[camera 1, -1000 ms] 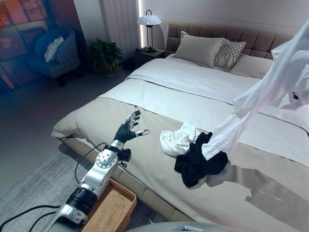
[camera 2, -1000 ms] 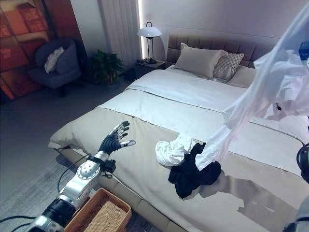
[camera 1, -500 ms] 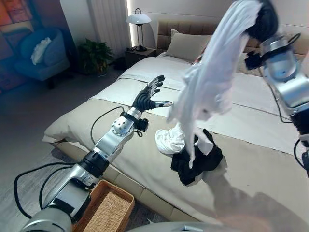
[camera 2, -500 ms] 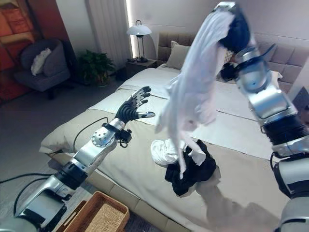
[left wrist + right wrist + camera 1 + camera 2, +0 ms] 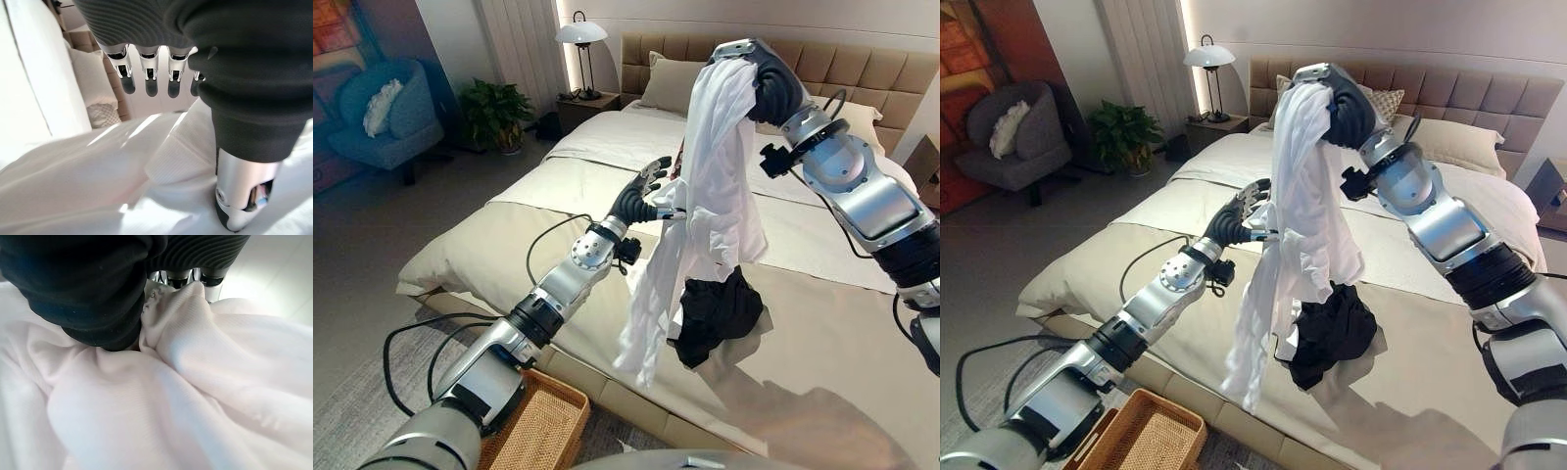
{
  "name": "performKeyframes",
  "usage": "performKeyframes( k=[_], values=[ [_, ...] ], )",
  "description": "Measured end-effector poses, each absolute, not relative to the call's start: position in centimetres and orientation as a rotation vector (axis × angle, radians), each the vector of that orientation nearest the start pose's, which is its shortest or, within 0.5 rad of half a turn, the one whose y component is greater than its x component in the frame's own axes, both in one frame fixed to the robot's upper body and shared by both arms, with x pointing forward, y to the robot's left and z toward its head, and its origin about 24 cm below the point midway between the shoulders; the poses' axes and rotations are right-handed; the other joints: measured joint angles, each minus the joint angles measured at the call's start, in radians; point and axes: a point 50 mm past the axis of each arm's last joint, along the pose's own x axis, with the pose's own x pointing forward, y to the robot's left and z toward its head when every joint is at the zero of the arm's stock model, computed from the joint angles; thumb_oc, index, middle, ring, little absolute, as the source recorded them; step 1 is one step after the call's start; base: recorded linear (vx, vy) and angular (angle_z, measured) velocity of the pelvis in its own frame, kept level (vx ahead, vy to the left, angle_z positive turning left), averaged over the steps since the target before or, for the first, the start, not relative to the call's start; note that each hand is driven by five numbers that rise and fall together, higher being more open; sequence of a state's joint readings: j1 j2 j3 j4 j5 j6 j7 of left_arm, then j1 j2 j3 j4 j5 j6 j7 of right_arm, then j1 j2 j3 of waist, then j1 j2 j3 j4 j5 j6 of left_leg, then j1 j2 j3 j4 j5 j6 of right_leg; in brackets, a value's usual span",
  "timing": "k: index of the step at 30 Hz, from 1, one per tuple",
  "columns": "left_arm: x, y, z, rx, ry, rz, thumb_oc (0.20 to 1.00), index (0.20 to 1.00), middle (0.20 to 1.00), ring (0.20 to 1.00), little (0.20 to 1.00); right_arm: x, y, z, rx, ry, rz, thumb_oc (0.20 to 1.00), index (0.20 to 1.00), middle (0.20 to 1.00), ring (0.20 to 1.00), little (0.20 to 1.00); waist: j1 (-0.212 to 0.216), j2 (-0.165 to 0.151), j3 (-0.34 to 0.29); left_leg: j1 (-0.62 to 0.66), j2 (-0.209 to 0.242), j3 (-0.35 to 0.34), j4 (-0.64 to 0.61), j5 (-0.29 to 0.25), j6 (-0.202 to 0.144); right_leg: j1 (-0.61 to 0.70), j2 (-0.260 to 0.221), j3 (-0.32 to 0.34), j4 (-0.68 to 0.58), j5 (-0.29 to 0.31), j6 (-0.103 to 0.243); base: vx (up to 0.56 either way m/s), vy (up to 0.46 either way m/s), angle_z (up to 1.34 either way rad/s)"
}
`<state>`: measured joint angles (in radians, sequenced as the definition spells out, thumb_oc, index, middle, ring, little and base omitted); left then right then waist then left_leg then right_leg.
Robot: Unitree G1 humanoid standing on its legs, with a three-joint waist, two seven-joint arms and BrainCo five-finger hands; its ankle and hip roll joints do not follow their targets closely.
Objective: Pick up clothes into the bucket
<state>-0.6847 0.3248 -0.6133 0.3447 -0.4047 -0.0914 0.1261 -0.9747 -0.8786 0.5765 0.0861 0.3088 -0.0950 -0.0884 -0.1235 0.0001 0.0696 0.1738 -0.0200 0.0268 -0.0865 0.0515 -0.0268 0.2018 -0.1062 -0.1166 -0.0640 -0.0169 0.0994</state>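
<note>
white shirt (image 5: 720,186) gripped aloft by right hand (image 5: 766,83) | left hand (image 5: 641,198) fingers straight, touching shirt | wicker basket (image 5: 540,428) beside bed (image 5: 822,333)

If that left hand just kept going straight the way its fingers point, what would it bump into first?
Most likely the white shirt hanging from the raised right hand. The left hand, fingers straight, already reaches right up to the cloth; the wrist view shows it just under the fingertips. Whether they touch is unclear.

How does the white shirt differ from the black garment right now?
The white shirt hangs in the air, pinched in the right hand with the left hand open against it; the black garment lies crumpled on the bed. The shirt is stretched long, the garment bunched. Both remain outside the basket.
</note>
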Motion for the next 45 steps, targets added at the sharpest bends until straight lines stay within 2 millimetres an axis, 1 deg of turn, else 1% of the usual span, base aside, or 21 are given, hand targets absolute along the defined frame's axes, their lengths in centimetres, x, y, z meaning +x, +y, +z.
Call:
performKeyframes(
  k=[4, 7, 9, 11, 14, 15, 16, 19, 23, 27, 28, 29, 30, 33, 35, 39, 40, 42, 43, 45],
  values=[
    [33.5, 5.1, 12.5, 0.194, -0.215, -0.51, 1.0, 1.0, 1.0, 1.0, 1.0, 32.7, -12.9, 28.1, -0.707, -0.704, 0.416, 0.2, 0.2, 0.2, 0.2, 0.2, 0.005, 0.0, 0.001, -0.002, -0.001, -0.002, 0.0, 0.0, 0.0, -0.001, -0.001, 0.0, 0.0, -0.002, 0.003, 0.0, 0.0, 0.0],
    [33.4, 4.5, 12.6, 0.189, -0.214, -0.529, 1.0, 1.0, 1.0, 1.0, 1.0, 32.7, -12.4, 28.0, -0.674, -0.703, 0.44, 0.2, 0.2, 0.2, 0.2, 0.2, 0.004, -0.001, 0.002, -0.002, -0.003, -0.002, 0.0, 0.0, 0.0, -0.001, -0.001, 0.0, 0.001, -0.003, 0.004, 0.0, 0.0, 0.0],
    [33.2, 3.7, 12.8, 0.179, -0.216, -0.575, 1.0, 1.0, 1.0, 1.0, 1.0, 32.7, -12.2, 27.9, -0.672, -0.702, 0.451, 0.2, 0.2, 0.2, 0.2, 0.2, 0.006, -0.002, 0.003, -0.003, -0.005, -0.003, 0.0, 0.0, 0.0, -0.002, -0.002, -0.001, 0.003, -0.004, 0.005, 0.0, 0.0, 0.0],
    [32.9, 2.8, 13.2, 0.143, -0.193, -0.672, 1.0, 1.0, 1.0, 1.0, 1.0, 32.7, -12.2, 27.8, -0.651, -0.692, 0.461, 0.2, 0.2, 0.2, 0.2, 0.2, 0.006, -0.002, 0.003, -0.004, -0.005, -0.003, 0.0, 0.0, 0.0, -0.003, -0.003, -0.001, 0.003, -0.004, 0.006, 0.0, 0.0, 0.0],
    [31.9, 2.1, 13.9, 0.137, -0.166, -0.825, 1.0, 1.0, 1.0, 1.0, 1.0, 32.7, -12.0, 27.4, -0.635, -0.668, 0.487, 0.2, 0.2, 0.2, 0.2, 0.2, 0.002, -0.001, 0.004, -0.006, -0.005, -0.003, 0.0, 0.0, 0.0, -0.002, -0.002, -0.003, 0.003, -0.004, 0.006, 0.0, 0.0, 0.0],
    [31.9, 2.2, 13.8, 0.121, -0.153, -0.834, 1.0, 1.0, 1.0, 1.0, 1.0, 32.7, -12.0, 27.3, -0.633, -0.666, 0.49, 0.2, 0.2, 0.2, 0.2, 0.2, 0.002, 0.0, 0.004, -0.006, -0.005, -0.003, 0.0, 0.0, 0.0, -0.001, -0.003, -0.003, 0.003, -0.004, 0.006, 0.0, 0.0, 0.0],
    [31.5, 1.9, 13.7, 0.083, -0.108, -0.885, 1.0, 1.0, 1.0, 1.0, 1.0, 32.7, -11.8, 27.1, -0.634, -0.658, 0.5, 0.2, 0.2, 0.2, 0.2, 0.2, 0.002, 0.001, 0.005, -0.006, -0.004, -0.004, 0.0, 0.0, 0.0, 0.0, -0.005, -0.004, 0.002, -0.004, 0.006, 0.0, 0.0, 0.0],
    [30.5, 2.2, 13.8, 0.09, -0.037, -1.019, 1.0, 1.0, 1.0, 1.0, 1.0, 32.7, -11.8, 27.0, -0.638, -0.648, 0.515, 0.2, 0.2, 0.2, 0.2, 0.2, 0.001, 0.005, 0.007, -0.007, -0.004, -0.006, 0.0, 0.0, 0.0, 0.001, -0.004, -0.007, 0.0, -0.004, 0.006, 0.0, 0.0, 0.0],
    [30.6, 2.9, 13.8, 0.09, -0.008, -1.03, 1.0, 1.0, 1.0, 1.0, 1.0, 32.7, -11.8, 27.0, -0.64, -0.646, 0.516, 0.2, 0.2, 0.2, 0.2, 0.2, 0.003, 0.007, 0.007, -0.008, -0.005, -0.009, 0.0, 0.0, 0.0, 0.001, -0.003, -0.009, 0.0, -0.004, 0.006, 0.0, 0.0, 0.0],
    [30.6, 2.6, 13.6, 0.077, -0.002, -1.029, 1.0, 1.0, 1.0, 1.0, 1.0, 32.7, -11.7, 26.8, -0.632, -0.643, 0.521, 0.2, 0.2, 0.2, 0.2, 0.2, 0.004, 0.007, 0.007, -0.008, -0.007, -0.011, 0.0, 0.0, 0.0, -0.003, -0.003, -0.009, 0.003, -0.005, 0.007, 0.0, 0.0, 0.0],
    [30.4, 2.3, 13.4, 0.043, 0.007, -1.03, 1.0, 1.0, 1.0, 1.0, 1.0, 32.7, -11.7, 26.4, -0.623, -0.633, 0.525, 0.2, 0.2, 0.2, 0.2, 0.2, 0.004, 0.007, 0.007, -0.007, -0.007, -0.011, 0.001, 0.0, 0.0, -0.003, -0.003, -0.009, 0.007, -0.007, 0.009, 0.0, 0.0, 0.0],
    [30.2, 2.0, 13.1, 0.013, 0.025, -1.035, 0.529, 0.529, 0.529, 0.529, 0.529, 32.8, -11.7, 25.9, -0.618, -0.621, 0.527, 0.2, 0.2, 0.2, 0.2, 0.2, 0.004, 0.007, 0.007, -0.006, -0.007, -0.011, 0.001, 0.0, 0.0, -0.003, -0.004, -0.009, 0.007, -0.007, 0.01, 0.0, 0.0, 0.0],
    [30.1, 1.9, 12.9, 0.0, 0.032, -1.038, 0.2, 0.2, 0.2, 0.2, 0.2, 32.8, -11.7, 25.7, -0.614, -0.613, 0.529, 0.2, 0.2, 0.2, 0.2, 0.2, 0.004, 0.007, 0.007, -0.007, -0.007, -0.011, 0.001, 0.0, 0.0, -0.004, -0.004, -0.008, 0.008, -0.007, 0.01, 0.0, 0.0, 0.0],
    [29.8, 1.6, 12.3, -0.055, 0.058, -1.041, 0.2, 0.2, 0.2, 0.2, 0.2, 32.8, -11.8, 24.9, -0.603, -0.592, 0.533, 0.2, 0.2, 0.2, 0.2, 0.2, 0.003, 0.007, 0.007, -0.005, -0.007, -0.009, 0.002, 0.0, 0.0, -0.003, -0.004, -0.007, 0.008, -0.007, 0.01, 0.0, 0.0, 0.0],
    [29.5, 1.4, 11.6, -0.152, 0.094, -1.018, 0.2, 0.2, 0.2, 0.2, 0.2, 32.8, -11.8, 24.4, -0.596, -0.579, 0.535, 0.2, 0.2, 0.2, 0.2, 0.2, 0.003, 0.008, 0.006, -0.004, -0.006, -0.007, 0.002, 0.0, 0.0, -0.003, -0.003, -0.005, 0.008, -0.007, 0.009, 0.0, 0.0, 0.0],
    [29.3, 1.4, 10.7, -0.253, 0.132, -0.982, 0.2, 0.2, 0.2, 0.2, 0.2, 32.8, -11.8, 24.1, -0.583, -0.571, 0.532, 0.2, 0.2, 0.2, 0.2, 0.2, 0.003, 0.008, 0.006, -0.003, -0.005, -0.006, 0.002, 0.0, 0.0, -0.003, -0.003, -0.005, 0.009, -0.007, 0.01, 0.0, 0.0, 0.0],
    [29.4, 1.7, 10.2, -0.288, 0.154, -0.953, 0.2, 0.2, 0.2, 0.2, 0.2, 32.8, -11.8, 23.9, -0.576, -0.565, 0.532, 0.335, 0.335, 0.335, 0.335, 0.335, 0.003, 0.008, 0.006, -0.003, -0.006, -0.006, 0.002, 0.0, 0.0, -0.003, -0.003, -0.004, 0.009, -0.007, 0.01, 0.0, 0.0, 0.0],
    [29.3, 2.0, 9.5, -0.349, 0.176, -0.915, 0.2, 0.2, 0.2, 0.2, 0.2, 32.8, -11.9, 23.5, -0.57, -0.556, 0.53, 0.642, 0.642, 0.642, 0.642, 0.642, 0.004, 0.008, 0.006, -0.002, -0.006, -0.006, 0.002, 0.0, 0.0, -0.002, -0.003, -0.004, 0.009, -0.007, 0.009, 0.0, 0.0, 0.0],
    [29.3, 2.2, 9.3, -0.363, 0.182, -0.901, 0.2, 0.2, 0.2, 0.2, 0.2, 32.8, -12.0, 23.4, -0.569, -0.554, 0.526, 1.0, 1.0, 1.0, 1.0, 1.0, 0.005, 0.008, 0.006, -0.002, -0.006, -0.006, 0.001, 0.0, 0.0, -0.002, -0.003, -0.004, 0.009, -0.007, 0.009, 0.0, 0.0, 0.0],
    [29.3, 2.6, 8.6, -0.379, 0.202, -0.866, 0.2, 0.2, 0.2, 0.2, 0.2, 32.8, -12.3, 23.2, -0.562, -0.551, 0.512, 1.0, 1.0, 1.0, 1.0, 1.0, 0.005, 0.008, 0.006, -0.002, -0.006, -0.006, 0.002, 0.0, 0.0, -0.002, -0.004, -0.004, 0.009, -0.007, 0.009, 0.0, 0.0, 0.0]
  ],
)
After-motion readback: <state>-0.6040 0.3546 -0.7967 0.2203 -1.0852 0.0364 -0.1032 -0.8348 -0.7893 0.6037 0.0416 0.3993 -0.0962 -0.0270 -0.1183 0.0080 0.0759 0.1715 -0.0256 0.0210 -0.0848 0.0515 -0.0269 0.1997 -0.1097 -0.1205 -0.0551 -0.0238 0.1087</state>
